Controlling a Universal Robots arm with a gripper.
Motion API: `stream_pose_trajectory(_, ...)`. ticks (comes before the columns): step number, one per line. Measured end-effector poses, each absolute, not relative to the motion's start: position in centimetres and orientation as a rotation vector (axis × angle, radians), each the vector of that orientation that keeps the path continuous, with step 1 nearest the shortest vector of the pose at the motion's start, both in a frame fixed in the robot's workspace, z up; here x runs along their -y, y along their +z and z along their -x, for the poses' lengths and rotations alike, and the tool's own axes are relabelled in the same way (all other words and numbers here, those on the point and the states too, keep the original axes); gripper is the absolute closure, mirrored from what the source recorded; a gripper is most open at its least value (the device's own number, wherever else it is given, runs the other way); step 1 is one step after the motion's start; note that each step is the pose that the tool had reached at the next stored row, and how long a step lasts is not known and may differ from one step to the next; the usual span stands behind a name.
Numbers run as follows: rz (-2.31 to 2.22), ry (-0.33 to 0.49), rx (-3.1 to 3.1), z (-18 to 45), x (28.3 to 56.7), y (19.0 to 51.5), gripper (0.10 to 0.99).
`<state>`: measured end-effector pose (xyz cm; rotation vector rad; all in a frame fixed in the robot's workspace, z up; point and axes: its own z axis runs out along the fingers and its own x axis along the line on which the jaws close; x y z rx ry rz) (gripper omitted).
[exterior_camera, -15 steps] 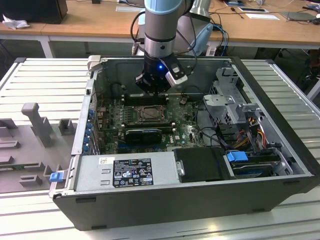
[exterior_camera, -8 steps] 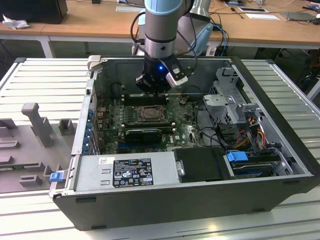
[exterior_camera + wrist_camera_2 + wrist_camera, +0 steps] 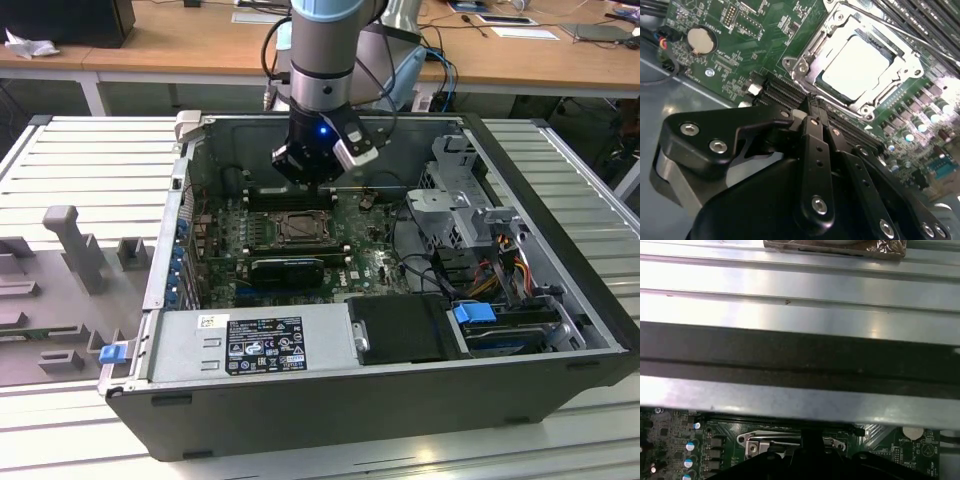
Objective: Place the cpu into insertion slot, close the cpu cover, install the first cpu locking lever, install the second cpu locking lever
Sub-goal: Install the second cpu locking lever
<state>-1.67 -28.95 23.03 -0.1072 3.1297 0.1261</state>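
In the exterior view, from left to right: a grey plastic fixture (image 3: pixel 70 290) lies on the ribbed metal table (image 3: pixel 90 150), then comes the open PC case (image 3: pixel 330 400), and well apart at the back stands a wooden desk (image 3: pixel 200 40).

Inside the case, along the near wall, sits the power supply (image 3: pixel 250 340) w/ its label, and beside it toward the exterior view's right a black box (image 3: pixel 400 330). A blue clip (image 3: pixel 475 312) and a bundle of cables (image 3: pixel 500 260) are by the drive cage (image 3: pixel 460 190) on that side. The green motherboard (image 3: pixel 370 255) covers the floor of the case. On it, approx. in the middle, is the insertion slot (image 3: pixel 298 228).

In the second wrist view the cpu (image 3: pixel 857 65) already lies flat in the insertion slot (image 3: pixel 800 67), pale top facing up. The cpu cover (image 3: pixel 875 37) frames it w/ its window, lying down around the chip. A thin lever rod (image 3: pixel 920 42) crosses just beside the slot. A round coin battery (image 3: pixel 701 40) sits on the board, well apart from the slot.

The arm (image 3: pixel 322 50) comes down vertical from above into the case. The gripper (image 3: pixel 312 180) hangs just above the board, at the far edge of the slot. In the second wrist view the gripper (image 3: pixel 811 107) has its fingers pressed together, nothing between them, tips near the slot's rim but I cannot tell if touching.
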Motion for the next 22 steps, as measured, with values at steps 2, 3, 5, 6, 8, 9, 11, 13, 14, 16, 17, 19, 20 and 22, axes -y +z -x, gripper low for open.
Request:
stream_pose_trajectory(2,0.108,0.127,-3.129,1.7,29.0,23.2,0.980)
stream_pose_trajectory(3,0.107,0.126,-3.130,1.7,29.1,23.2,0.980)
stream_pose_trajectory(5,0.107,0.126,-3.130,1.7,29.2,23.2,0.980)
stream_pose_trajectory(6,0.107,0.126,-3.130,1.7,29.4,23.2,0.980)
stream_pose_trajectory(8,0.107,0.126,-3.130,1.7,29.6,23.2,0.980)
stream_pose_trajectory(9,0.107,0.126,-3.130,1.7,29.8,23.2,0.980)
stream_pose_trajectory(11,0.107,0.126,-3.130,1.7,30.1,23.2,0.980)
stream_pose_trajectory(13,0.107,0.126,-3.130,1.7,30.4,23.4,0.980)
stream_pose_trajectory(14,0.107,0.125,-3.130,1.7,30.4,23.6,0.980)
stream_pose_trajectory(16,0.107,0.126,-3.130,1.7,30.4,24.0,0.980)
stream_pose_trajectory(17,0.107,0.126,-3.130,1.7,30.4,24.3,0.980)
stream_pose_trajectory(19,0.107,0.125,-3.130,1.7,30.4,24.9,0.980)
stream_pose_trajectory(20,0.107,0.124,-3.130,1.7,30.4,25.1,0.980)
stream_pose_trajectory(22,0.107,0.124,-3.130,1.7,30.5,25.1,0.980)
